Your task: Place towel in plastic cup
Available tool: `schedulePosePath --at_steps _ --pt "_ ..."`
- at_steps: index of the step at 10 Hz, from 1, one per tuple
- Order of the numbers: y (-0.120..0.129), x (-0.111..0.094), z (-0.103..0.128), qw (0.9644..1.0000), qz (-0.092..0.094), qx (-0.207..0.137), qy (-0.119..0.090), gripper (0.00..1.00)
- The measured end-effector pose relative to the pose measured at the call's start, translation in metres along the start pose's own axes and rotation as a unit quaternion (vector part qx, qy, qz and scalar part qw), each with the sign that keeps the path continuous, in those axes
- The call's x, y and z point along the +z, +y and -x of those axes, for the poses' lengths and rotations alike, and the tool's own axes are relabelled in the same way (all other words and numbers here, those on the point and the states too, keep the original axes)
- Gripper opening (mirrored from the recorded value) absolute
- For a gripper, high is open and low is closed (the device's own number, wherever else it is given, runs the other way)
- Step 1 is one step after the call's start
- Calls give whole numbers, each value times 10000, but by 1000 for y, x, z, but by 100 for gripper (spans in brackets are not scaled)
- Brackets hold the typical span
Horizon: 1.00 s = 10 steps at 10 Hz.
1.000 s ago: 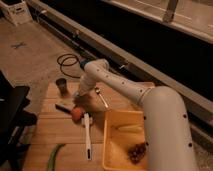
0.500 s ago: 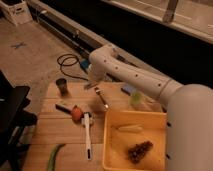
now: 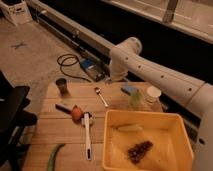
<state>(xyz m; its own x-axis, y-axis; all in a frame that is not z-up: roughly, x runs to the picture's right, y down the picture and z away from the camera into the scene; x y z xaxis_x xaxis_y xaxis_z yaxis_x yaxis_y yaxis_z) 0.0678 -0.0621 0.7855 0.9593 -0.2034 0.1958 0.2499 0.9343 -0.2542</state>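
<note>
Just the one camera here. It sits up high on the near side of the wooden table (image 3: 50, 125), tilted down and looking across it to the floor (image 3: 30, 60) and the dark rail (image 3: 75, 29) beyond. Pretty close in: the robot arm (image 3: 165, 77) sweeps in from the right edge, and the gripper is hidden from this angle.

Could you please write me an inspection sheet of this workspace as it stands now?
Surface: wooden table, crowded.
Job's things: plastic cup upright near the far right corner; towel not made out.
Clutter: green cup, blue block, spoon, dark grey cup, orange ball, white utensil, green vegetable, yellow bin.
Grippers: gripper shut, hidden at the lower end of the robot arm, by the table's far edge.
Cables: black cable coiled on the floor.
Surroundings: dark chair at left, concrete floor.
</note>
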Motion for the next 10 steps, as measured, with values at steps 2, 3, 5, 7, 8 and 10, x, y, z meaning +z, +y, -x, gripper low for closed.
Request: schedulePosePath --at_steps 2,3,5,7,8,10 --pt "23 -21 -56 9974 -23 608 392 0" --pt "31 -25 -71 9960 -27 765 453 0" --pt "31 -25 -71 9959 -36 784 446 0" --pt "32 -26 -73 9958 -37 796 455 0" --pt "32 -26 -72 9959 -40 790 449 0" --pt "31 -25 -71 9958 -56 786 461 0"
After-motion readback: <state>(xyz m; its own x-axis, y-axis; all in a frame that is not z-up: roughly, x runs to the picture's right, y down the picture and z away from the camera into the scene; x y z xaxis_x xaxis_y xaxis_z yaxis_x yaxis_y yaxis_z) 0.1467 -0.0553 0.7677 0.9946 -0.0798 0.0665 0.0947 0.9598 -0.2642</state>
